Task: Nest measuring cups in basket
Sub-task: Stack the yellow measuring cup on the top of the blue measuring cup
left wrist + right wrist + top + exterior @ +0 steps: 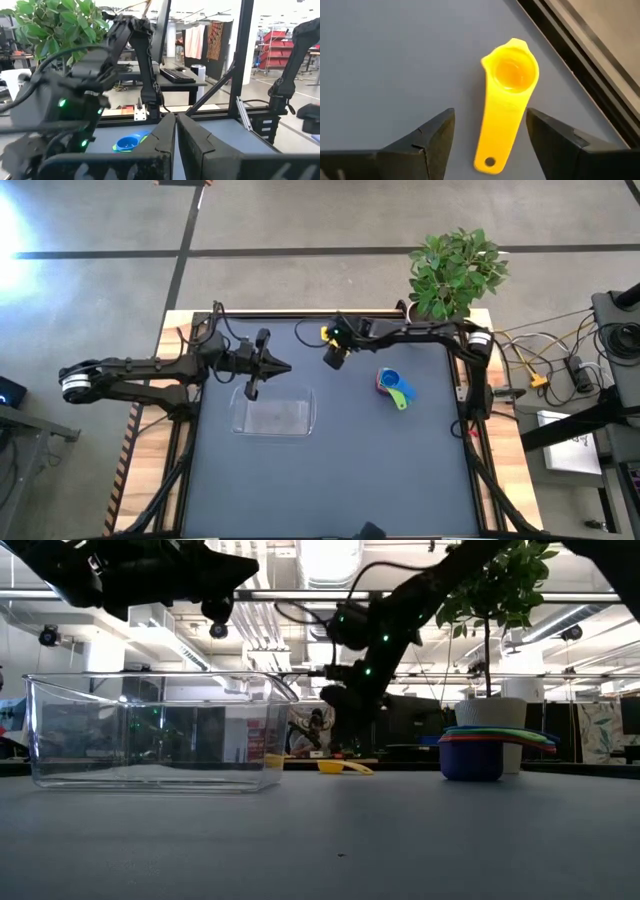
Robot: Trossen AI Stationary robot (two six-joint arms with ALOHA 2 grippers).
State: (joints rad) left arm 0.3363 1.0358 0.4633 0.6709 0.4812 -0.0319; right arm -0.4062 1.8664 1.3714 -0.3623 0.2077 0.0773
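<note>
Lying flat on the table, the yellow cup (504, 100) sits directly under the right gripper (490, 142), its handle running into the gap between the part-open fingers (427, 142), which look lined up to close across it. Off to the gripper's side, the other cups (394, 387) wait in a stack; on the other side, the basket (272, 415) stands empty. Above its far edge hovers the left gripper (283, 366), jaws pressed together on nothing, seemingly parked clear. Only the right wrist view shows the jaw spread; only the low view shows the stack's nesting (495, 743).
</note>
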